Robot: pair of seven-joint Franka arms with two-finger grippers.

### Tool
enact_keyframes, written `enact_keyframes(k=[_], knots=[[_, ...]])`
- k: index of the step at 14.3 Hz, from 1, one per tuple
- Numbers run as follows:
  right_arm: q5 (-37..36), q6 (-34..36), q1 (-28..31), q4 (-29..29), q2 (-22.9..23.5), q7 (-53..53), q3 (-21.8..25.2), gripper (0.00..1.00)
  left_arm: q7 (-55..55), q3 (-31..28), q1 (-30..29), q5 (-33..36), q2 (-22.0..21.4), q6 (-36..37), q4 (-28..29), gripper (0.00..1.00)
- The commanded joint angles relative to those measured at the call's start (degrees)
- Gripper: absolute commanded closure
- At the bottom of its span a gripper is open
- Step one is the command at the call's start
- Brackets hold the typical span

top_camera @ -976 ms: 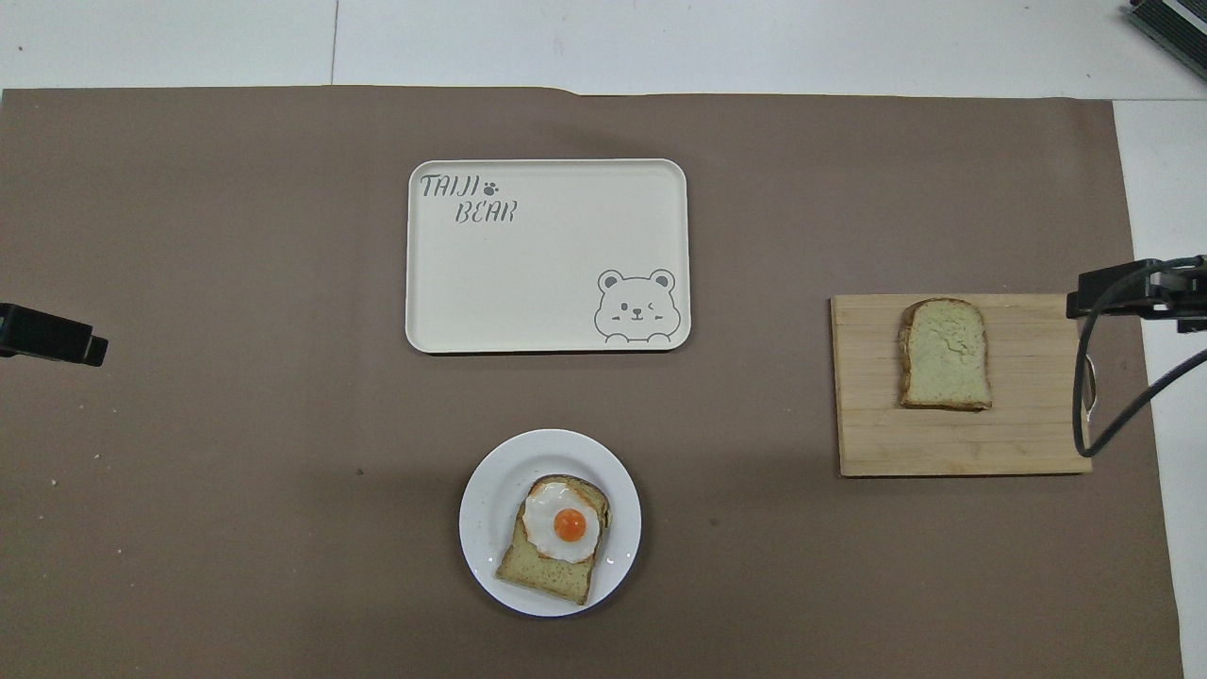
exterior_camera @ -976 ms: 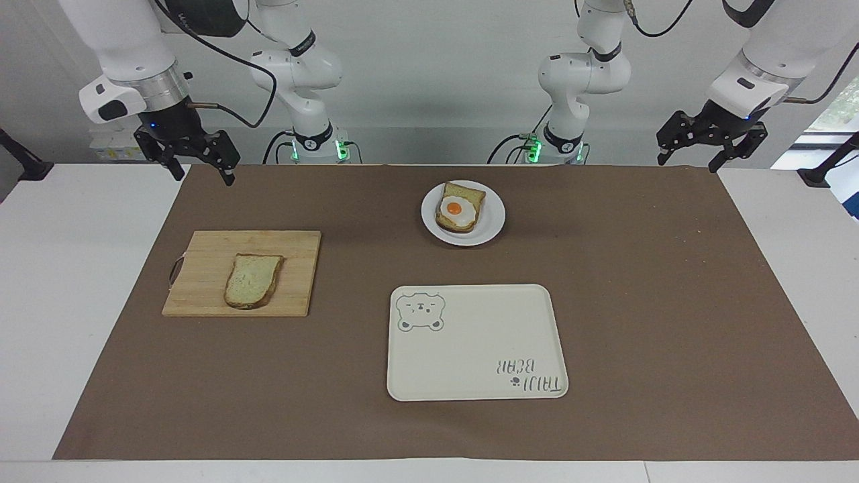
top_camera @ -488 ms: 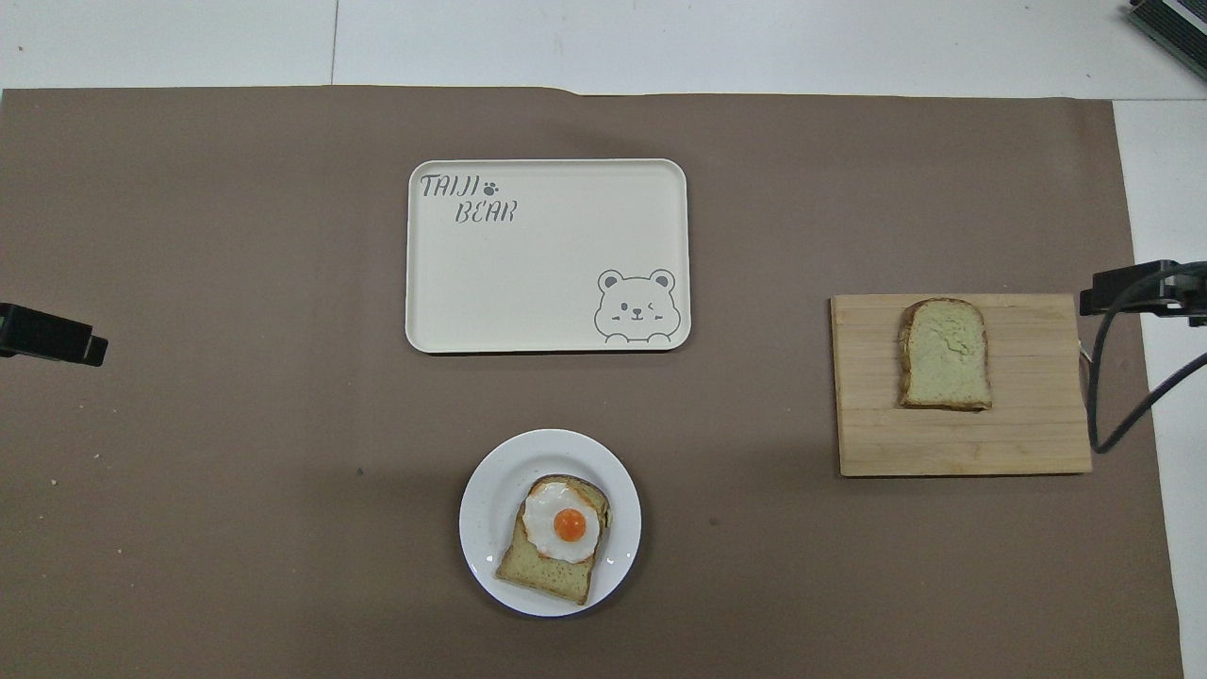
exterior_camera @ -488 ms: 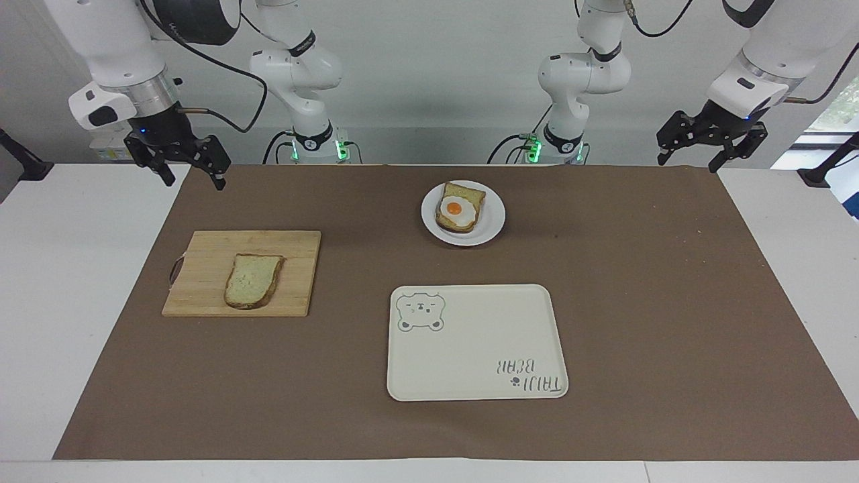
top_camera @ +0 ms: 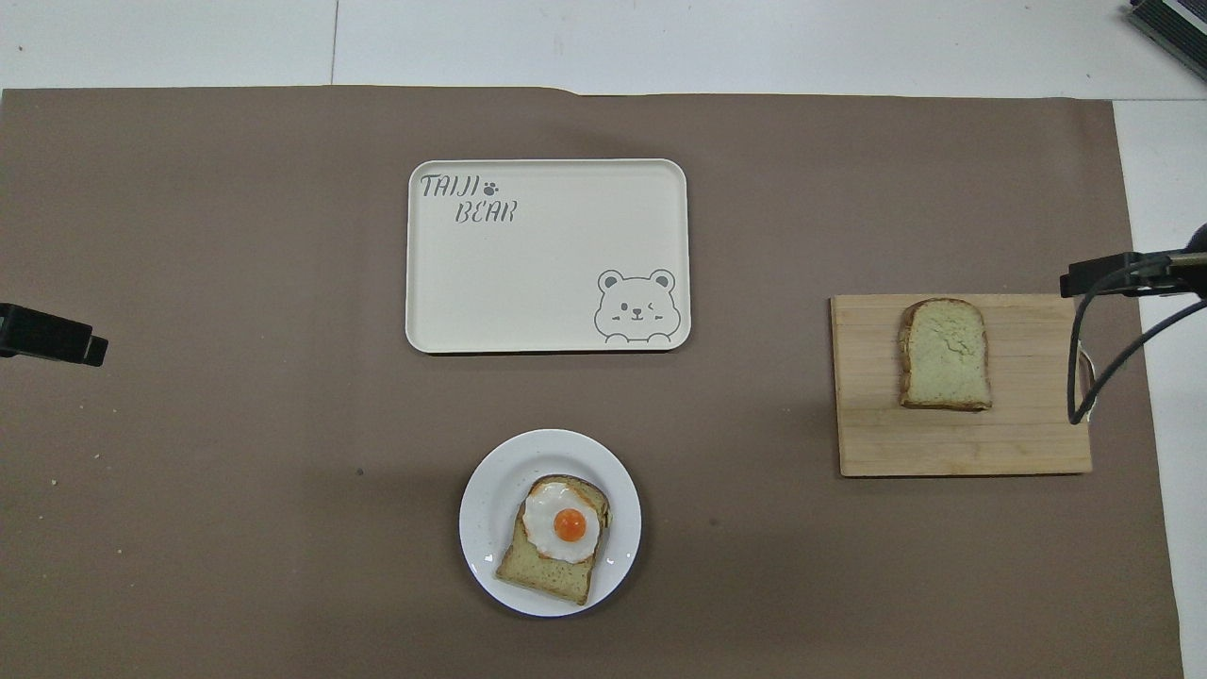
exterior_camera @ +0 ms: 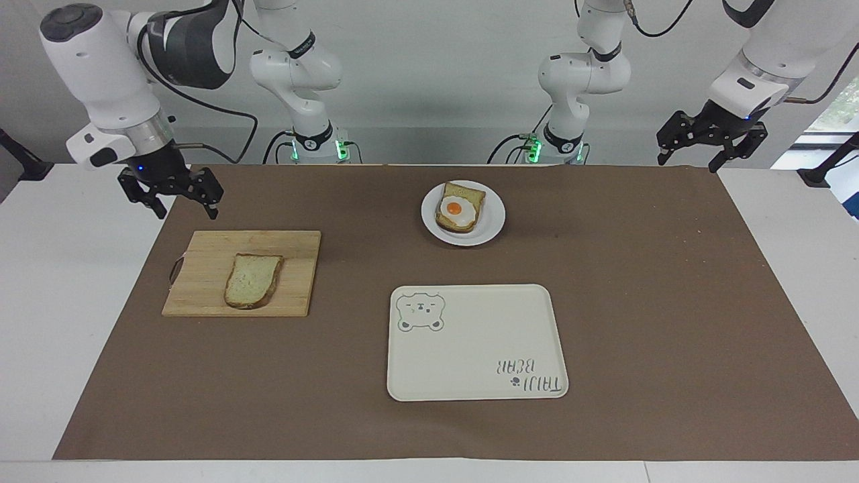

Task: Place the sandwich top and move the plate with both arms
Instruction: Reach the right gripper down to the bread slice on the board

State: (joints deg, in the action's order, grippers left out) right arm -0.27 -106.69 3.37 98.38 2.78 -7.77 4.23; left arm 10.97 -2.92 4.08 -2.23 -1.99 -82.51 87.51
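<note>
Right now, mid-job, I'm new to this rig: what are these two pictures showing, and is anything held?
Two white robot arms work at one table. One picture faces them; the other looks down from above their end.

The plain bread slice lies on a wooden cutting board toward the right arm's end. The white plate carries an egg-topped slice, nearer the robots than the bear tray.

The right gripper hangs open above the mat by the board; the left gripper waits open. Nothing is held.

wall (exterior_camera: 429, 87): plain pale grey, evenly lit | table (exterior_camera: 67, 302): white top, seam in the panels near one edge | brown mat (exterior_camera: 671, 302): covers most of the table, bare white strips at both ends | window (exterior_camera: 832, 111): daylight at one corner
</note>
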Motion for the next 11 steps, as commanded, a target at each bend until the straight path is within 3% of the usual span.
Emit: enact_keyframes(k=[1,7,11], knots=[[-0.08,-3.16,1.81,0.06,3.19,-3.99,-0.54,0.0,-0.59,0.02,-0.04,0.65,-1.44,-1.42,1.97,0.0],[2.03,-16.6,3.66,7.08,8.99,-9.98,-0.54,0.0,-0.59,0.11,-0.04,0.65,-1.44,-1.33,1.97,0.0],[3.77,-17.85,4.63,9.98,9.36,-9.9,-0.54,0.0,-0.59,0.02,-0.04,0.65,-1.44,-1.42,1.97,0.0]])
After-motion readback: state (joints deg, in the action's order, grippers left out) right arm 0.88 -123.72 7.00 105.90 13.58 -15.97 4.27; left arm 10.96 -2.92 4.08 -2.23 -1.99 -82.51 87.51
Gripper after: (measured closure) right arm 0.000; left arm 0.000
